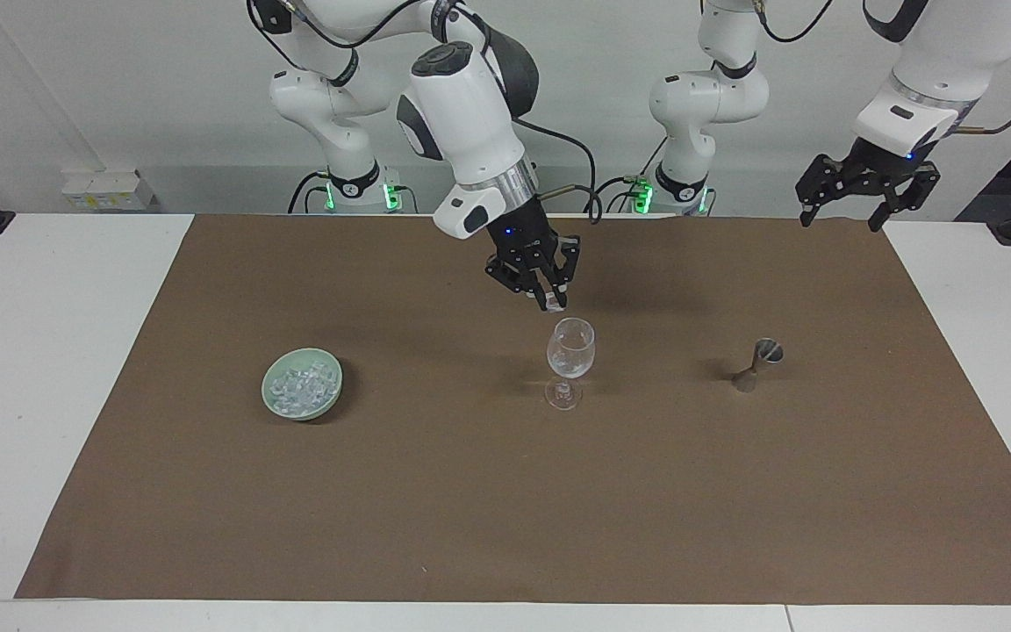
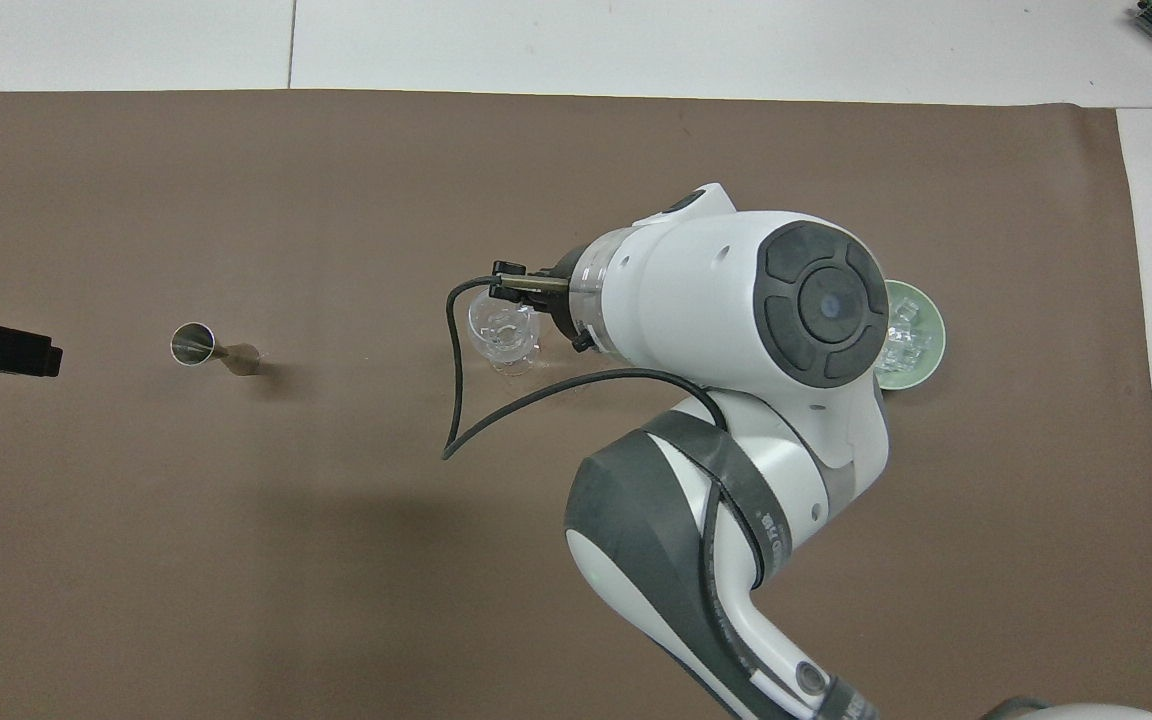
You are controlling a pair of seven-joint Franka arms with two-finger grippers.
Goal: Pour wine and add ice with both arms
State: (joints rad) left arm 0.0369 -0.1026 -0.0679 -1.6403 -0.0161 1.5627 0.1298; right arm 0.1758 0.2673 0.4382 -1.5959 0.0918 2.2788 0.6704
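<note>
Just above the wine glass point(image 1: 570, 360), the right gripper point(image 1: 553, 304) hangs with its jaws pressed together on a small clear chunk of ice point(image 1: 555, 305), the pinched piece a little farther from the robots' side than the middle of the glass's rim and not yet touching it. From overhead the right arm point(image 2: 736, 330) covers most of that gripper, and only its dark tip shows at the edge of the glass's bowl. The wine glass stands upright on the brown mat point(image 1: 505, 491) that covers the middle of the desk point(image 1: 32, 351), and something clear and glinting already lies in its bowl, though whether that is ice or reflections cannot be told for sure. The rest of the ice point(image 1: 302, 384) is heaped in a pale green bowl point(image 1: 277, 405), which sits on the mat toward the right arm's end of the desk, well apart from the glass; overhead it peeks out from under the right arm. Toward the left arm's end, at about the same depth as the glass, a small metal jigger point(image 1: 758, 362) stands on the mat. The left gripper point(image 1: 867, 189) waits high over the mat's edge near its own base, jaws spread wide and holding nothing; overhead only its black tip shows at the frame's edge.
</note>
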